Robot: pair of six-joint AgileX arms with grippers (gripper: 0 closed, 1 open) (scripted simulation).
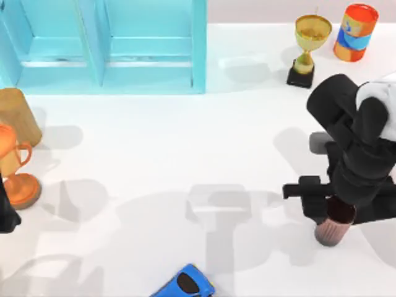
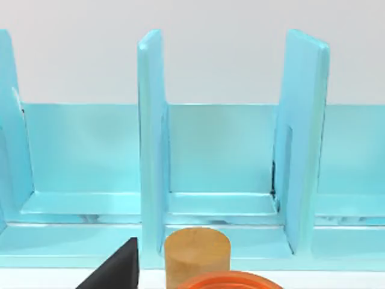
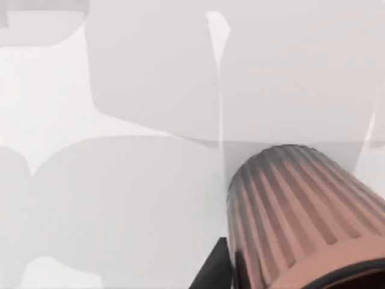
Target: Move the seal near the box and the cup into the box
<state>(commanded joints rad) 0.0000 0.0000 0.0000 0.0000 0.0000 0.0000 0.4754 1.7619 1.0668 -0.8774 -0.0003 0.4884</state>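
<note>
The right gripper [image 1: 331, 213] is down at about four o'clock on the table, right on top of the cup [image 1: 335, 226]. The arm hides its fingers from above, so I cannot tell how wide they are or whether they have hold of the cup. In the right wrist view the cup [image 3: 301, 217] is very close, with ribbed pink-brown sides, and a dark finger tip [image 3: 212, 271] pokes in just beside it. The cup stands on the white table [image 1: 185, 154], well apart from the box [image 1: 105, 46].

The box is light blue and sits at about eleven o'clock. It has tall walls that split it into open parts, and the left wrist view looks straight into them [image 2: 216, 156].

The left arm [image 1: 7, 213] is parked at nine o'clock, at the table's edge, and I cannot tell about its fingers. Next to it stand an orange trophy [image 1: 15, 170] and a round wooden block [image 1: 18, 114].

At one o'clock there is a gold trophy [image 1: 307, 46] on a black base, and just beside it an orange and blue can [image 1: 356, 32]. A blue toy car [image 1: 184, 283] lies at six o'clock. Soft grey shadows fall across the white table top. Behind the table is a pale wall.
</note>
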